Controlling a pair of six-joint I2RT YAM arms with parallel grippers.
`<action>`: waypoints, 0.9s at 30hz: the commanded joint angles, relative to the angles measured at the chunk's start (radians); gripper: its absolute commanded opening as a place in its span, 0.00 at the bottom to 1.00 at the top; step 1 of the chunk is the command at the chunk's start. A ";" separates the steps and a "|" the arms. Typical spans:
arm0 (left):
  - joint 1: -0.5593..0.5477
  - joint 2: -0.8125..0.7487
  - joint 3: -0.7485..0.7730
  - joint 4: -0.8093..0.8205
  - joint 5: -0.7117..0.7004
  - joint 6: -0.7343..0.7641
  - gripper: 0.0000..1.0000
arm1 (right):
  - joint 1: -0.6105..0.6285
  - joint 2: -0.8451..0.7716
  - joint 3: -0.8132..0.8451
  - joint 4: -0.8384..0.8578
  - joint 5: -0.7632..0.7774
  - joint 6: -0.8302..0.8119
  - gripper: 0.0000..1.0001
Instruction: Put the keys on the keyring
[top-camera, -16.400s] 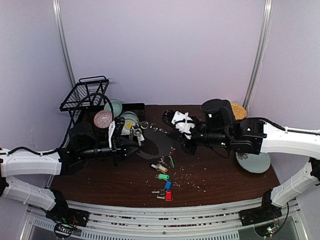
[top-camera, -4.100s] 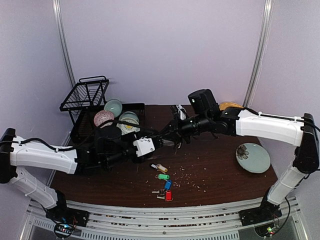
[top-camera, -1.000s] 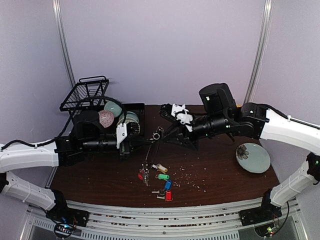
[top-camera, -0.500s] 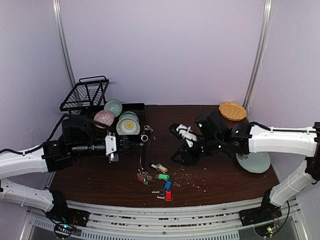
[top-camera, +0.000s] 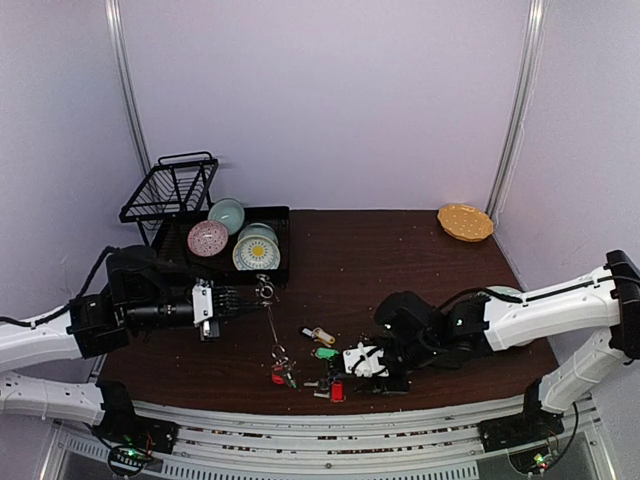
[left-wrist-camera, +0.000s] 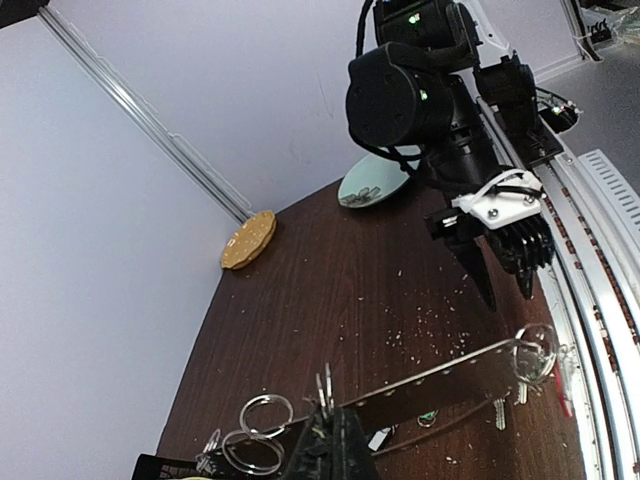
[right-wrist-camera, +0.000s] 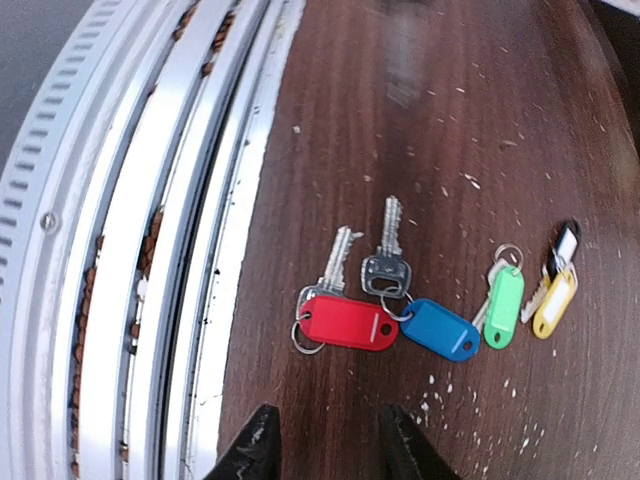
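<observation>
Overhead view: left gripper (top-camera: 232, 300) reaches out over the left half of the dark wood table (top-camera: 420, 260), fingers pinched together on the keyring (top-camera: 270, 320), a thin dark wire that hangs from the fingertips down toward the table and ends at a red-tagged key (top-camera: 278, 378). Right gripper (top-camera: 362, 362) is low near the front edge, just right of the loose keys: red-tagged (top-camera: 337, 391), blue-tagged (top-camera: 335, 370), green-tagged (top-camera: 324, 353) and yellow-tagged (top-camera: 321, 335), all lying on the table. Black dish rack (top-camera: 215, 235) at back left holds three plates; an orange plate (top-camera: 465, 222) sits at the far right corner. Crumbs scattered over the wood. Left wrist view: closed fingertips (left-wrist-camera: 335, 450) clamp the ring's wire, small split rings (left-wrist-camera: 255, 425) bunched beside them; the wire stretches away to a silvery ring with keys (left-wrist-camera: 535, 350) at its far end. Right arm's gripper (left-wrist-camera: 505, 255) points down beyond it. Right wrist view: two dark fingertips (right-wrist-camera: 262, 445) stand apart, nothing between them, above the table just short of the red tag (right-wrist-camera: 347, 323); blue tag (right-wrist-camera: 437, 329), green tag (right-wrist-camera: 503, 307) and yellow tag (right-wrist-camera: 554, 302) follow in a row. No readable writing on any tag.
</observation>
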 joint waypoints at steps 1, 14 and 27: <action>0.001 -0.043 -0.037 0.099 -0.004 0.004 0.00 | 0.021 0.071 0.014 -0.026 -0.036 -0.282 0.35; 0.003 -0.047 -0.054 0.129 0.001 -0.006 0.00 | 0.043 0.246 0.095 -0.007 0.027 -0.355 0.25; 0.006 -0.050 -0.058 0.138 -0.008 -0.003 0.00 | 0.048 0.285 0.120 -0.045 0.060 -0.376 0.18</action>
